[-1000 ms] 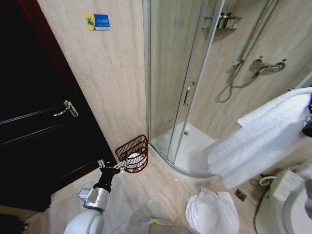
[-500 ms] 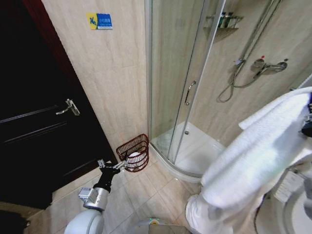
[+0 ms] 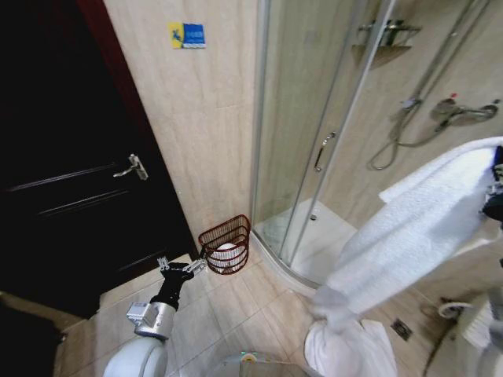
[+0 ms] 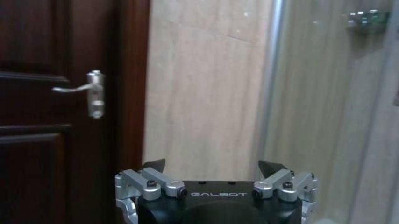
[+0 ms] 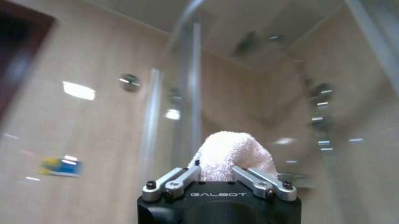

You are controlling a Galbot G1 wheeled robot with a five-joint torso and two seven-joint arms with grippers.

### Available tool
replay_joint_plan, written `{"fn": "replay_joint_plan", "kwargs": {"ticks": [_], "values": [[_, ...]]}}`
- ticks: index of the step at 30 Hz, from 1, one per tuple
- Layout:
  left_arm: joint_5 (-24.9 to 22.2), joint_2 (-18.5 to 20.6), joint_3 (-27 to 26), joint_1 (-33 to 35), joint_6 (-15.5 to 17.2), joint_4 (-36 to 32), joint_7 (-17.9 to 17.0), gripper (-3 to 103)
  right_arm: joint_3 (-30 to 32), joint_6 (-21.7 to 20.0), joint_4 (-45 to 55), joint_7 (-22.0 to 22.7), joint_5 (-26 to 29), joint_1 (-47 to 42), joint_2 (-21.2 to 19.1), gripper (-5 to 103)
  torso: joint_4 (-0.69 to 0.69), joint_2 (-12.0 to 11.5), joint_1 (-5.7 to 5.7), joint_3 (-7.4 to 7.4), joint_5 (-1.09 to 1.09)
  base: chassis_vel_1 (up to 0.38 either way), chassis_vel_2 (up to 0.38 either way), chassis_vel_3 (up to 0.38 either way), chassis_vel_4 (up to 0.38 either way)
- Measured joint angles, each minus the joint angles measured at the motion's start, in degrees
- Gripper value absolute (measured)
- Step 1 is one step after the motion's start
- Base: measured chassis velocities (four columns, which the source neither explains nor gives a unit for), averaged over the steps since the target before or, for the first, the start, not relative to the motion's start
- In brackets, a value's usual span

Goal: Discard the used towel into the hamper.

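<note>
Towel: the white towel hangs in the air at the right side of the room, held by its top end near the right edge of the head view. It falls in a long slant with its lower end in the air; another white towel lies in a heap on the floor tiles.
Right gripper: the right gripper is raised high. Its 2 fingers are closed tight on a bunched fold of the towel, which stands up between them.
Hamper: the dark red-brown wire hamper stands on the floor against the beige wall, in the corner between the dark door and the glass shower cabin. Something white lies inside it.
Left gripper: the left gripper is up in the air, near the height of the door handle. Its fingers stand wide apart with nothing between them.
Left wrist view: the door handle and the beige wall are ahead of the gripper.
</note>
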Motion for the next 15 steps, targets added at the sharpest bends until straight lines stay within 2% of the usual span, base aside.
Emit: {"fn": "replay_joint_plan", "kwargs": {"ticks": [5,15], "values": [[0.0,0.0,0.0,0.0,0.0,0.0,0.0,100,-0.7,0.7,0.0,-5.5,3.1,1.2,-1.4,5,0.01,0.0,0.00,0.00,-0.01,0.126,0.106,0.124,0.115],[0.0,0.0,0.0,0.0,0.0,0.0,0.0,100,-0.5,1.4,0.0,-7.9,5.2,3.1,-5.1,5,0.00,0.0,0.01,0.00,-0.01,0.122,0.126,0.130,0.122]]}}
